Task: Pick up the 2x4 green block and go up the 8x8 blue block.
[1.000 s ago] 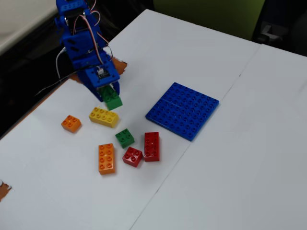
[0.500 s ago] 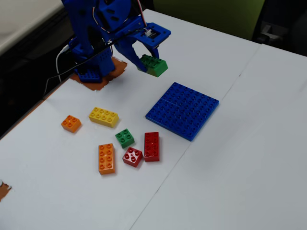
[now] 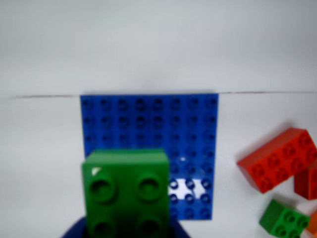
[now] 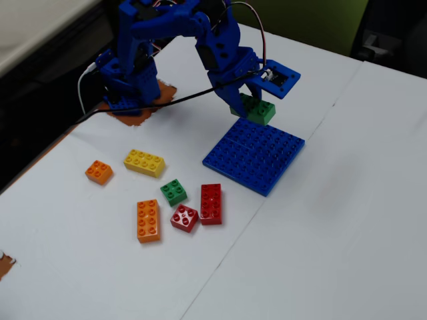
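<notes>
- My pincer (image 4: 253, 107) is closed on the 2x4 green block (image 4: 255, 110), carrying it clear of the worktop (image 4: 333, 233), upper middle of the fixed view.
- In the wrist view the same block (image 3: 126, 191) fills the lower centre-left, studs facing the camera, with a sliver of my blue pincer just under it at the bottom edge; the fingers themselves are hidden there.
- The fixed view shows the block hanging just over the far edge of the 8x8 blue block (image 4: 255, 154); whether they touch I cannot tell.
- The wrist view shows the 8x8 blue block (image 3: 148, 124) lying flat behind the green one, a bright glare patch on its lower right studs.
- Only the fixed view shows my whole arm (image 4: 200, 40) and its base at the upper left.
- Lower left of the fixed view lie loose bricks: a yellow brick (image 4: 144, 163), a small orange brick (image 4: 99, 172), a long orange brick (image 4: 148, 221), a small green brick (image 4: 173, 192) and two red bricks (image 4: 211, 203).
- The wrist view catches only the two red bricks, the small green one (image 3: 284, 218) and a corner of an orange one at its right edge.
</notes>
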